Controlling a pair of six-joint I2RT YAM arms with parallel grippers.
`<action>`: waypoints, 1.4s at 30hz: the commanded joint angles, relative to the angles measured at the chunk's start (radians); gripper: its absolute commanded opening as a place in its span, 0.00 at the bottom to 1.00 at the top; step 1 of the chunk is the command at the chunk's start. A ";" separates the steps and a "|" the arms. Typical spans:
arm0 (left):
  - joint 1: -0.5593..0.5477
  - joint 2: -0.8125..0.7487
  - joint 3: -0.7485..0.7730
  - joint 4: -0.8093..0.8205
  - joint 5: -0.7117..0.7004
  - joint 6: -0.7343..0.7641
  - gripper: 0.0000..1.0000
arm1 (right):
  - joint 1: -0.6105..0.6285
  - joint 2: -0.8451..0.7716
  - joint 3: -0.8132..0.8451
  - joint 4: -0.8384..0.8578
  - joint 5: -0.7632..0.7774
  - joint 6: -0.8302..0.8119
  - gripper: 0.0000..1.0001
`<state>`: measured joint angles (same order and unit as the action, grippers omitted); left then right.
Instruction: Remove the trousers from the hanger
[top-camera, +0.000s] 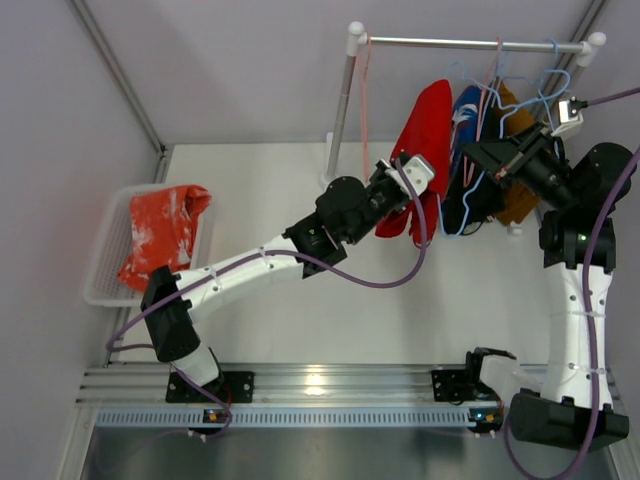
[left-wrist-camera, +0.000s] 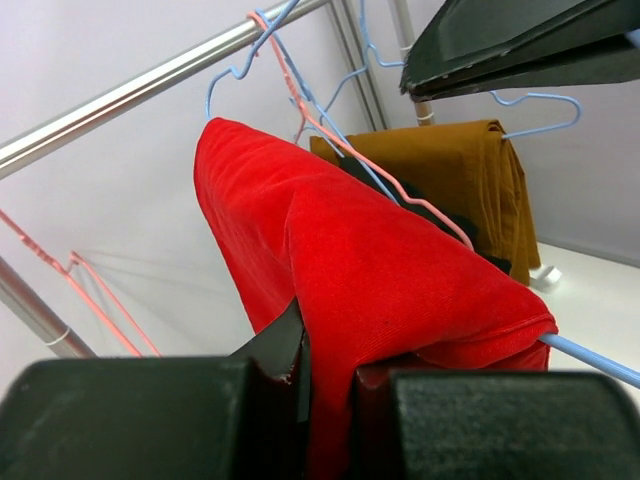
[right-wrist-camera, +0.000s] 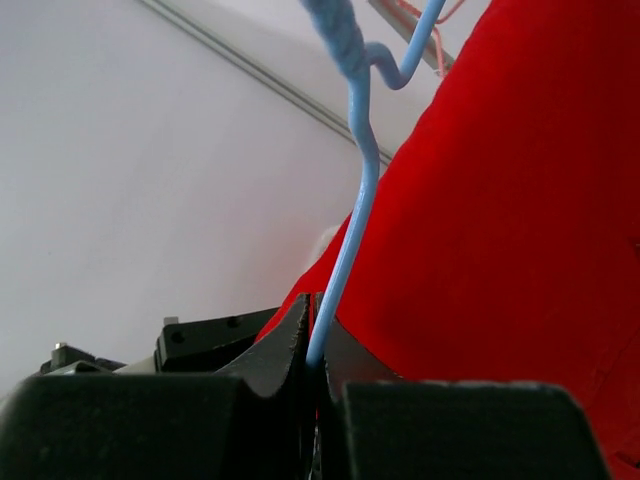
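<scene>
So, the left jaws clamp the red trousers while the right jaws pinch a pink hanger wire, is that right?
Not quite: the right wrist view shows the hanger wire in the right jaws is blue. The left jaws do clamp the red trousers.

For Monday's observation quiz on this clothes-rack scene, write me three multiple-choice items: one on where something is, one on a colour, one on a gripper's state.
1. Where does the orange-red speckled garment lie?
A. on the rail
B. in the white basket
C. under the right arm

2. What colour is the hanger wire that the right gripper grips?
A. blue
B. pink
C. green

3. What is the left gripper doing?
A. open over the table
B. shut on the rail
C. shut on the red trousers

Answers:
1 B: the garment lies in the basket, at the left of the top view.
2 A: the right wrist view shows blue wire pinched in the gripper.
3 C: the left wrist view shows red cloth clamped in it.
</scene>
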<state>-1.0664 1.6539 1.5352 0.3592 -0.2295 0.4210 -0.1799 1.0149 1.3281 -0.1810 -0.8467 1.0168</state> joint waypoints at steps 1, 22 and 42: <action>0.003 -0.106 0.092 0.113 0.071 -0.033 0.00 | -0.026 0.013 0.077 -0.044 0.116 -0.167 0.00; 0.000 0.019 0.557 0.043 0.055 -0.076 0.00 | -0.010 -0.012 -0.078 -0.242 0.284 -0.458 0.00; 0.000 -0.029 0.706 0.243 -0.071 0.337 0.00 | 0.019 -0.107 -0.219 -0.161 0.129 -0.469 0.00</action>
<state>-1.0657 1.7576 2.2280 0.3538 -0.2714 0.6250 -0.1722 0.9272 1.1057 -0.4328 -0.6720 0.5594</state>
